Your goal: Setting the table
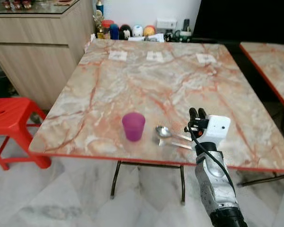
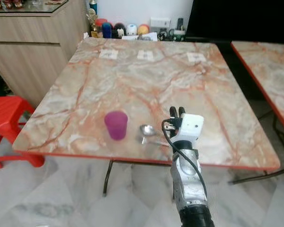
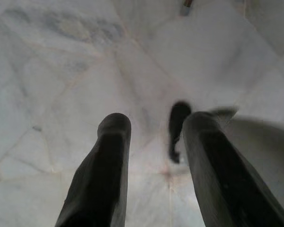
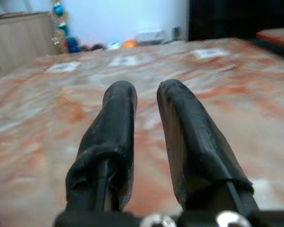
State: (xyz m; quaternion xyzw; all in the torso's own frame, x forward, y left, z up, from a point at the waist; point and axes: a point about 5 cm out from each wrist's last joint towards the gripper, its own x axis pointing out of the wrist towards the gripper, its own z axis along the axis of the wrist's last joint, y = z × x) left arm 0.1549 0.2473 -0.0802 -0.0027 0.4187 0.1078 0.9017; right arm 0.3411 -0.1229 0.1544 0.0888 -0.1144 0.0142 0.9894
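Observation:
A purple cup point(image 1: 133, 126) stands upright near the front edge of the marble table point(image 1: 156, 80). Just to its right lies a metal spoon point(image 1: 164, 132), bowl toward the cup and handle running right. My right gripper point(image 1: 198, 112) hovers over the table by the handle's end, a little beyond it. In the right wrist view the right gripper point(image 4: 146, 92) is open by a narrow gap, nothing between its fingers. My left gripper point(image 3: 151, 123) hangs open over the floor.
Three small white cards point(image 1: 155, 56) lie along the table's far side, with bottles and ornaments point(image 1: 128, 30) behind them. A red plastic stool point(image 1: 9, 118) stands at the left, a wooden cabinet point(image 1: 33, 47) behind it. A second marble table point(image 1: 274, 66) is at the right.

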